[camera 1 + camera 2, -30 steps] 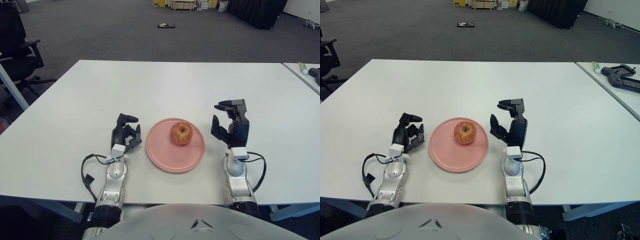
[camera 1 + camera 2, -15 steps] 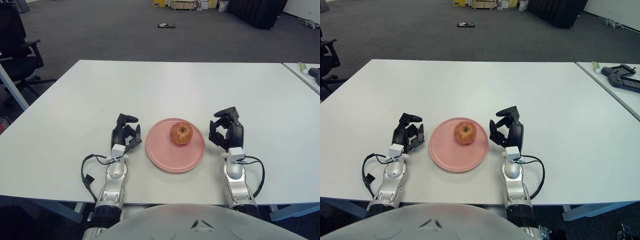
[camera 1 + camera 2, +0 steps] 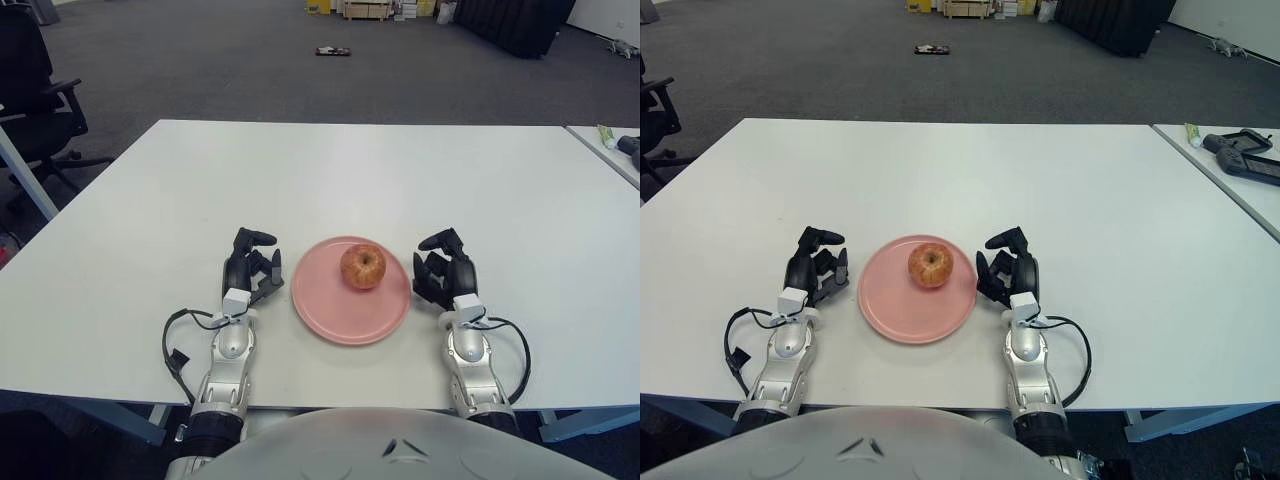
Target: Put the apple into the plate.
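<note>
Apple on pink plate nr front edge of table, right hand now lowered vs 1s ago, fingers curled, empty, left hand unchanged, curled, empty.

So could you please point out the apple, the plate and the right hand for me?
apple [image 3: 362, 266], left eye view, middle of its red skin.
plate [image 3: 345, 318], left eye view, bare pink surface in front of the apple.
right hand [image 3: 1007, 268], right eye view, middle of the hand beside the plate's right rim.
</note>
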